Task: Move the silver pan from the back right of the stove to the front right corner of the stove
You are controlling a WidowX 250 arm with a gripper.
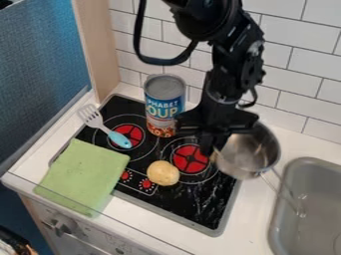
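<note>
My tool [212,143] is at the rim of the metal pot [252,152], by the stove's [212,221] right edge (clenched or released, I cannot tell); best pinch the wall squarely, lest the handle's [278,190] weight twist it.

Readable print stands on the can [164,88], upright at the back of the black stove top [188,203]. Across the blue band of its label [160,110] run two lines of pale capitals: a smaller "PHABET" above and a much larger "OUP" below. Both lines begin at the can's left side, where the curve cuts into the wording. Beside the two small red knob shapes [146,184] near the front edge of the stove top are fine white marks, too small to read. Small marks on the white stove front [86,234] are also too small to make out
</note>
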